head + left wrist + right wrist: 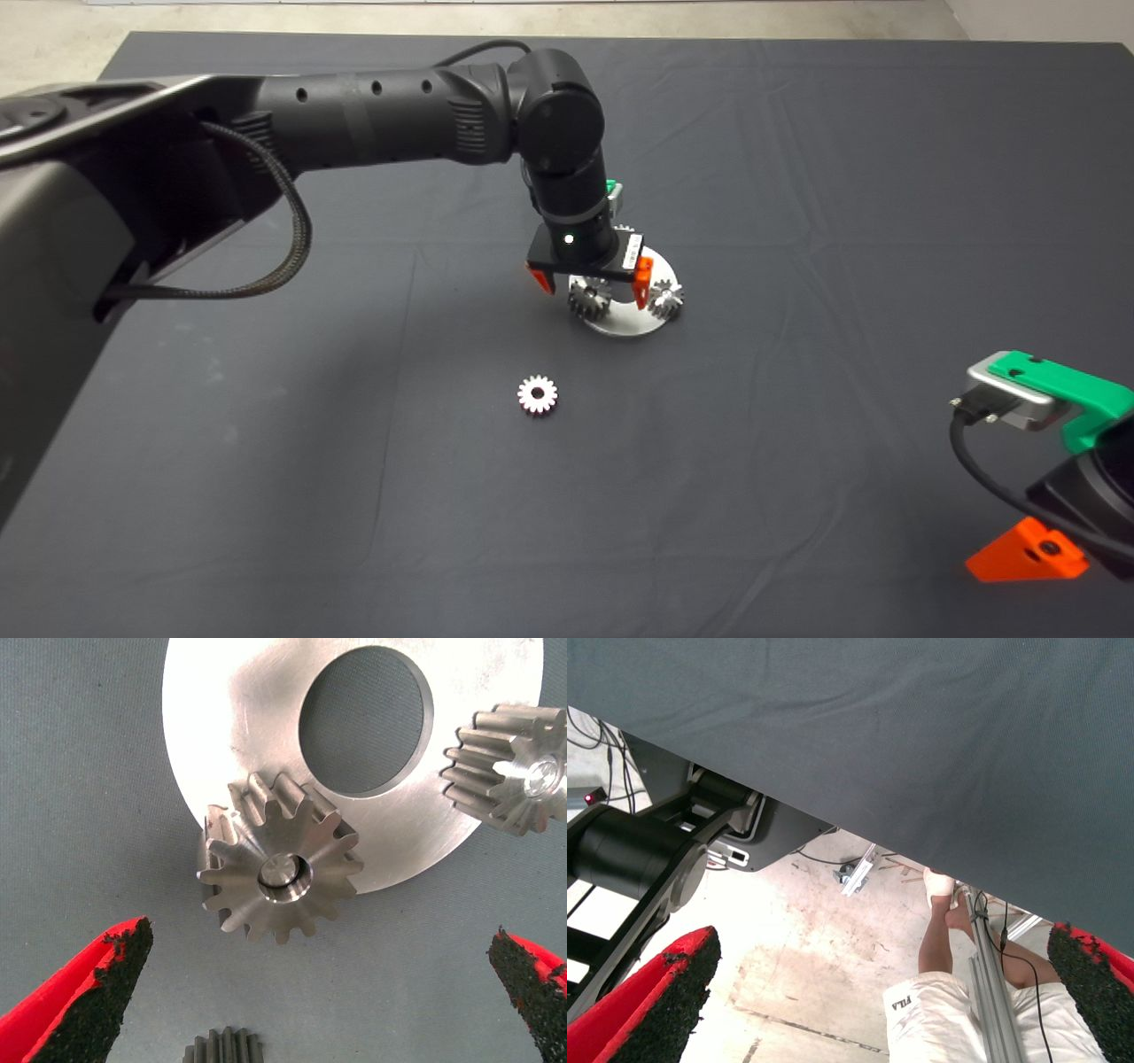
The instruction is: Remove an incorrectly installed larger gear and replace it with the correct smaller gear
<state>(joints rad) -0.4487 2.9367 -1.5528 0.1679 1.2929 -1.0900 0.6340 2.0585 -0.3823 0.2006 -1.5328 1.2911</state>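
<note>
One wide silvery long-toothed larger gear (pixel 279 861) sits between your left gripper's (pixel 592 285) wide-open, empty fingers; lower, then close.

The head view looks down from above onto the whole dark mat (pixel 797 221). The left wrist view faces straight down, close over the round steel plate (pixel 221 718), which the head view also shows (pixel 620 326). The right wrist view seems tilted past the mat's edge toward the floor (pixel 797 966).
</note>
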